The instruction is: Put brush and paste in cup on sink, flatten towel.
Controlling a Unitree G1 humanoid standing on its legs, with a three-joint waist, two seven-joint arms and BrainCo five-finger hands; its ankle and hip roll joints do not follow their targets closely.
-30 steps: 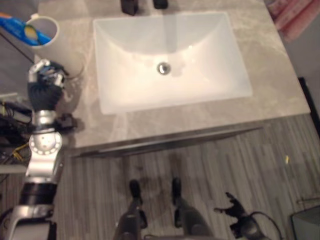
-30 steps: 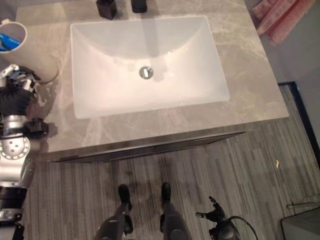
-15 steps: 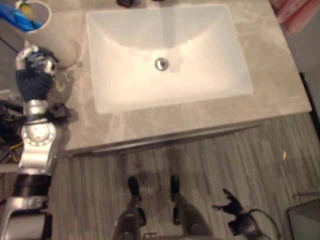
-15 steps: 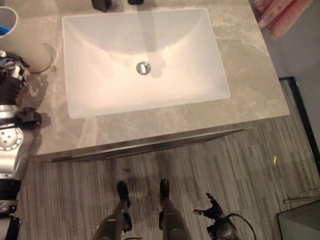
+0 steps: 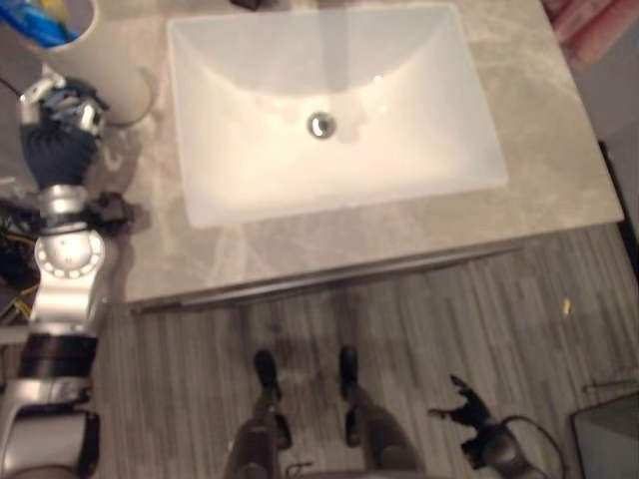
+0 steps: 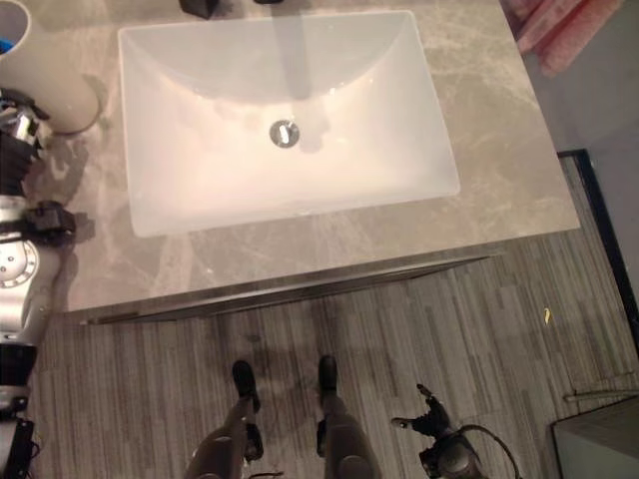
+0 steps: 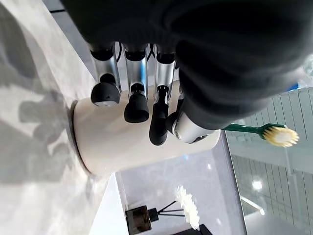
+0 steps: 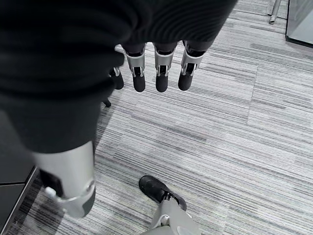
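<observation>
We look down on a grey marbled table (image 5: 329,235) with a white rectangular sink (image 5: 329,110) sunk into it, a round metal drain (image 5: 320,125) at its middle. At the table's far left corner stands the white cup (image 5: 95,55); something blue, the paste (image 5: 35,22), pokes from its mouth, and in the left wrist view a green-handled brush (image 7: 259,131) with pale bristles sticks out past the cup's rim. Our left hand (image 5: 60,110) hovers just beside the cup, above the table, its fingers (image 7: 137,105) loosely bent and holding nothing; we cannot tell whether they touch the cup's wall. A pink towel (image 6: 554,30) hangs beside the table, off the table's far right corner. Two dark objects sit at the back edge behind the sink; the left wrist view shows a dark bottle (image 7: 142,218) with reeds and a white flower. Below the table's front edge runs striped grey flooring (image 6: 399,359). Our right hand (image 8: 156,73) hangs low over that floor, fingers relaxed and empty.
</observation>
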